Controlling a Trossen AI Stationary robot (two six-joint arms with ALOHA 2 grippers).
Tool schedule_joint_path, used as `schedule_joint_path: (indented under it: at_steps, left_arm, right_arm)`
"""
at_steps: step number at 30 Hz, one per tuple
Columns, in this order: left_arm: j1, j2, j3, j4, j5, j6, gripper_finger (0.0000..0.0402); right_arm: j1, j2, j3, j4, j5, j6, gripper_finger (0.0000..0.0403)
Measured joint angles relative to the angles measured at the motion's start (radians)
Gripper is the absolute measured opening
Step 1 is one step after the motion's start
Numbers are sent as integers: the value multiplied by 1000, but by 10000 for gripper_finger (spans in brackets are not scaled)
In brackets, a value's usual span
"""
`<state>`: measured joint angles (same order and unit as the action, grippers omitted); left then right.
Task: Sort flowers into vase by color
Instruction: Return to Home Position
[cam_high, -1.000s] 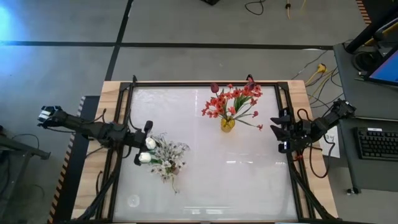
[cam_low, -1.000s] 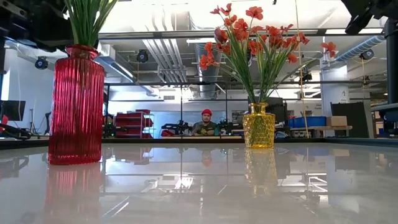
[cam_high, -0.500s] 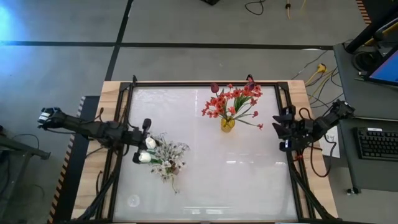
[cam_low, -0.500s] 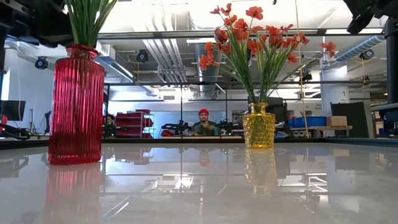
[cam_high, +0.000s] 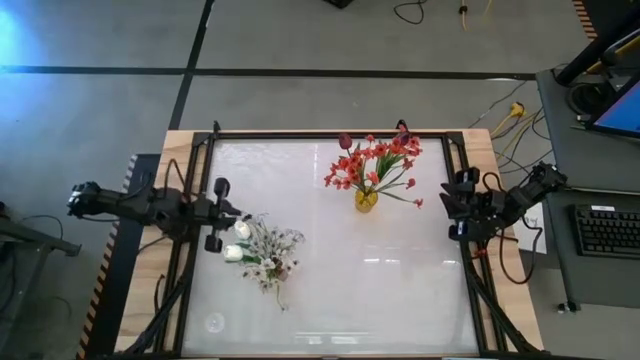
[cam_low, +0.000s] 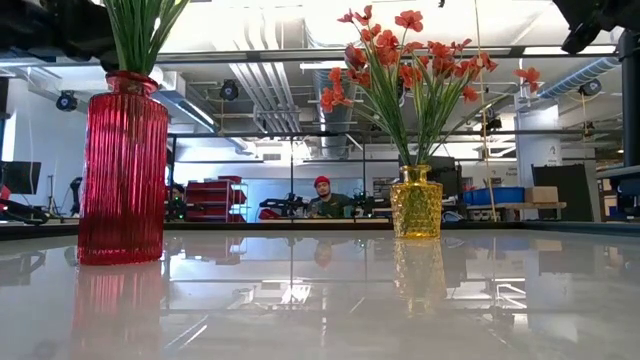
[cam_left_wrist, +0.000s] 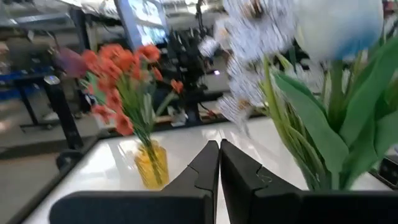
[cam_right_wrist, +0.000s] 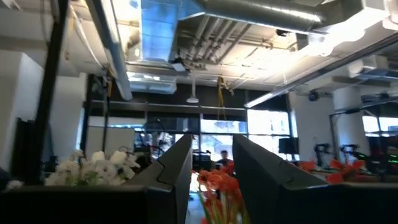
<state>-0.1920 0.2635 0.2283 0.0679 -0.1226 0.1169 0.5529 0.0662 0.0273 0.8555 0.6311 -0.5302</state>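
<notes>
Orange-red flowers (cam_high: 375, 165) with a dark maroon tulip (cam_high: 345, 141) stand in a yellow glass vase (cam_low: 415, 202) at the table's far middle. White flowers (cam_high: 262, 250), tulips and small whitish sprays, stand in a red ribbed vase (cam_low: 122, 165) at the left. My left gripper (cam_high: 232, 214) is shut and level just left of the white blossoms, with nothing between its fingers (cam_left_wrist: 219, 149). My right gripper (cam_right_wrist: 211, 152) is open and tipped upward at the table's right edge (cam_high: 452, 205), clear of the flowers.
A black frame (cam_high: 330, 134) runs round the white tabletop. The near right part of the table (cam_high: 360, 300) is bare. A desk with a keyboard (cam_high: 608, 230) stands off to the right. A person (cam_low: 322, 198) sits in the room far behind the table.
My left gripper has drawn back toward the table's left edge, away from the white flowers, rolling a little, and has stayed shut. The flowers and both vases have kept their places.
</notes>
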Motion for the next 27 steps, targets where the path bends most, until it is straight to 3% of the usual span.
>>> schedule_joint_path:
  at_steps: [12,16,22,27]
  left_arm:
    - [69,-179,0,-111,1,-5,0]
    - [70,-264,0,-166,0,-38,0]
    - [72,-262,9,-178,-100,-48,0]
    - [72,-264,10,-213,-43,-72,0]
  right_arm:
    - [3,-66,0,-1,27,-58,73]
    - [3,-66,0,-1,88,-62,65]
    - [2,-66,0,46,132,-75,63]
    - [2,-66,1,73,116,-86,63]
